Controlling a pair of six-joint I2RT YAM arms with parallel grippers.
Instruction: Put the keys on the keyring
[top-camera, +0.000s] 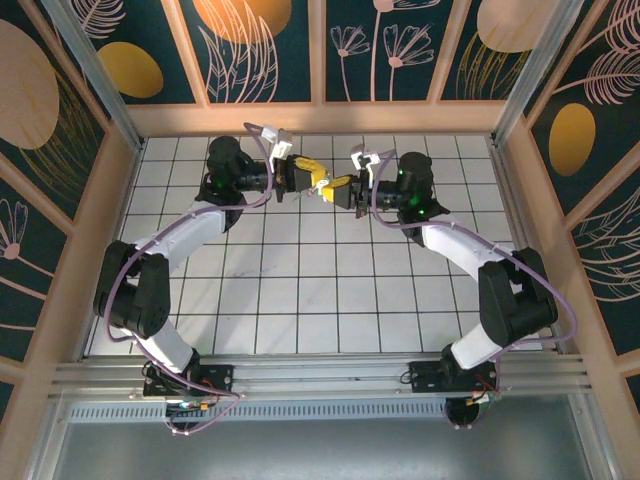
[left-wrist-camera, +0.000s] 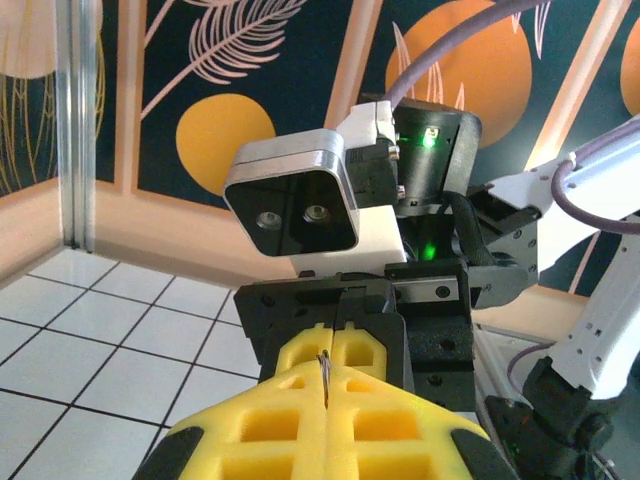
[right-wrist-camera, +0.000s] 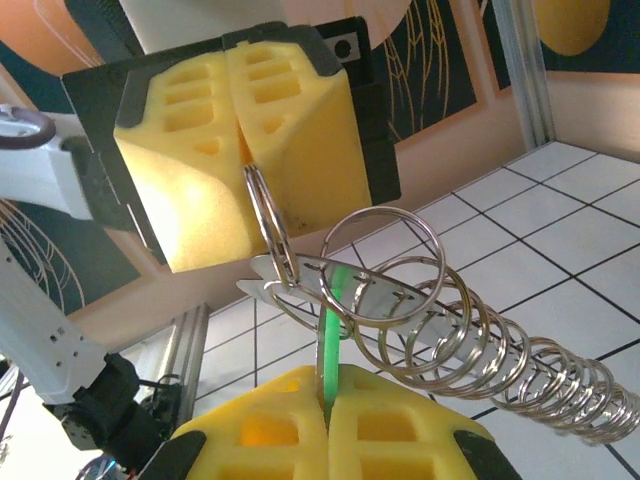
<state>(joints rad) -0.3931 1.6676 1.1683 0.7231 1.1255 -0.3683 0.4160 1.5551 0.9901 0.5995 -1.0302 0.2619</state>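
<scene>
**Both grippers nose to nose above the far tiles, ring and key between them**

Pose: both arms reach out from the near rail and bend inward. The left gripper (top-camera: 305, 178) and right gripper (top-camera: 343, 186) meet tip to tip over the far middle of the table (top-camera: 300, 300). From above, what sits between the yellow tips is too small to read.

Left gripper (right-wrist-camera: 245, 165): fingers pressed together, nipping one thin silver wire loop of the keyring (right-wrist-camera: 530, 370) at the seam. In its own wrist view only a sliver of wire shows in the seam of the left gripper (left-wrist-camera: 328, 350). Behind it stand the other arm's black body and the boxy grey right wrist camera (left-wrist-camera: 295, 205).

Right gripper (right-wrist-camera: 328, 388): fingers closed on the green key (right-wrist-camera: 328, 330), seen edge-on as a narrow bright green strip standing up from the seam.

Materials: the fingers are yellow and blocky, with recessed pockets and black backing. The keyring is a chain of many shiny split rings trailing off right, cut by the frame edge. A flat silver piece (right-wrist-camera: 290, 288) lies across the top of the green strip, with rings around it. I cannot tell whether it is the key's blade or already threaded.

Surroundings: glossy white tiles and teal wall panels (top-camera: 260, 50) with orange discs and pale leaf outlines.
</scene>
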